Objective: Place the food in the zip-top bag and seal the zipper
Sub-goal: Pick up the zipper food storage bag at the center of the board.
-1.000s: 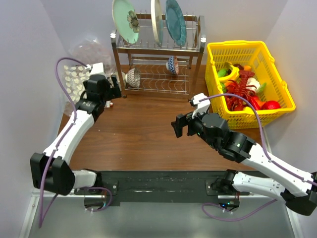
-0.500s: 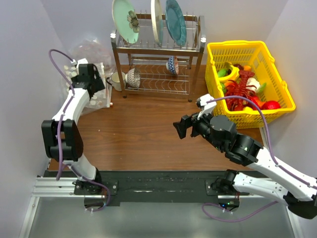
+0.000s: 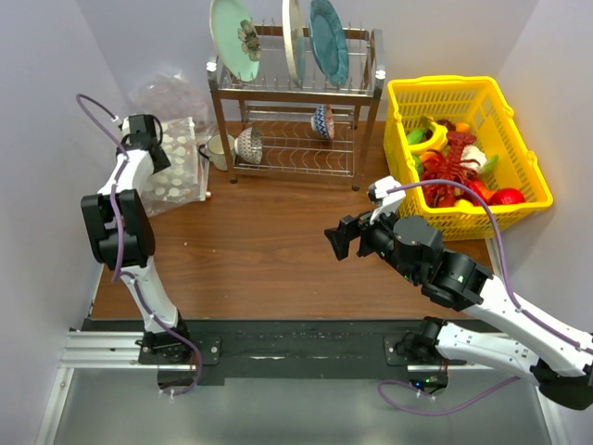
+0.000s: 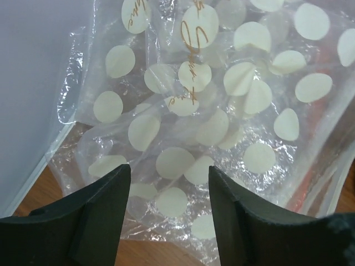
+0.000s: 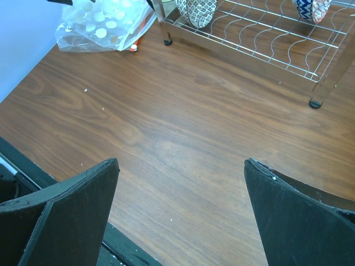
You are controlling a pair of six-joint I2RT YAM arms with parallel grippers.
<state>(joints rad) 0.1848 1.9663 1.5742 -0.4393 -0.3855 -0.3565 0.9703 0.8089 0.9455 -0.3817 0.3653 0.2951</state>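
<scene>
The food [image 3: 454, 167], toy fruits and vegetables in red, orange, yellow, green and white, lies heaped in the yellow basket [image 3: 463, 88] at the right. I cannot make out the zip-top bag or its zipper. My left gripper [image 3: 153, 148] is open at the far left by the wall. In the left wrist view [image 4: 169, 169] it hangs close over the flat clear pack with white dots [image 4: 211, 111], holding nothing. My right gripper [image 3: 335, 239] is open and empty over bare wood mid-table, also in the right wrist view [image 5: 180, 163].
A metal dish rack [image 3: 296, 120] with plates and bowls stands at the back centre. A wrinkly clear sack [image 3: 171, 93] sits behind the dotted pack [image 3: 176, 171]. A reddish strip shows through the plastic at the pack's edge [image 4: 327, 149]. The left wall is close.
My left arm has swung left and down, from near the dotted pack to close over it by the wall. My right gripper shifted slightly and then stayed put.
</scene>
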